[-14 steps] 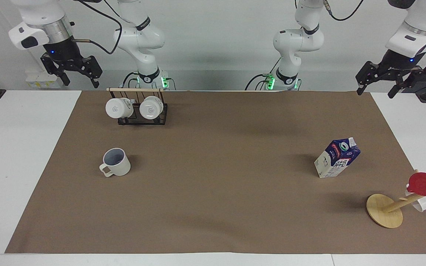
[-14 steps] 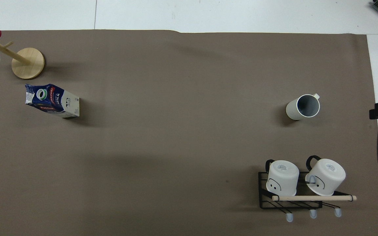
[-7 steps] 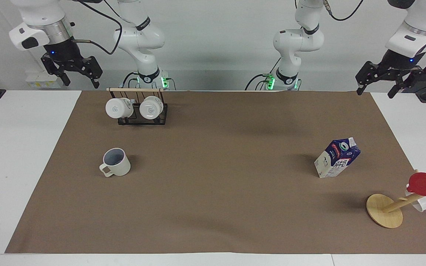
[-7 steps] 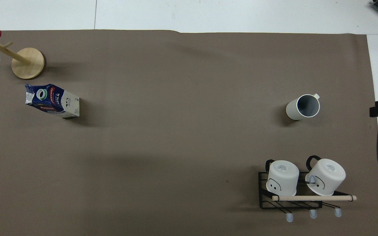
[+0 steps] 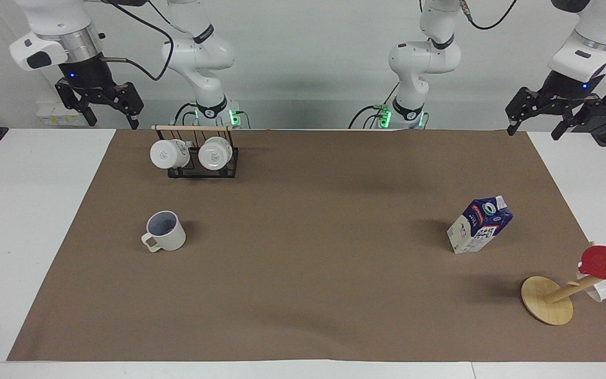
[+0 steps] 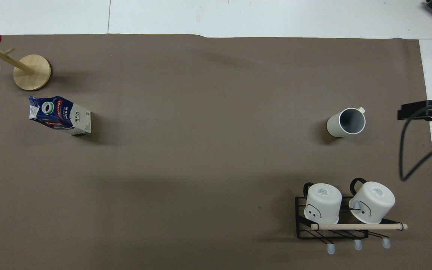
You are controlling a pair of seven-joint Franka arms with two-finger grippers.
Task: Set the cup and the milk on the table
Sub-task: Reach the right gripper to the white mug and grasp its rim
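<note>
Cup (image 5: 165, 230) and milk (image 5: 480, 225) both stand on the desk (image 5: 29, 221); left gripper (image 5: 545, 117) and right gripper (image 5: 104, 107) hang raised, jaws apart, empty. Not finished; right gripper is on the move.

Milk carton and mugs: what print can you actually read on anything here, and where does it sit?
"milk": white letters on the blue top panel of the milk carton, beside its spout ring.
A red brand word next to it: too blurred to read.
Black print on the carton's white side: too small to read.
Grey marks on the bases of the two white mugs on the rack: unreadable.
</note>
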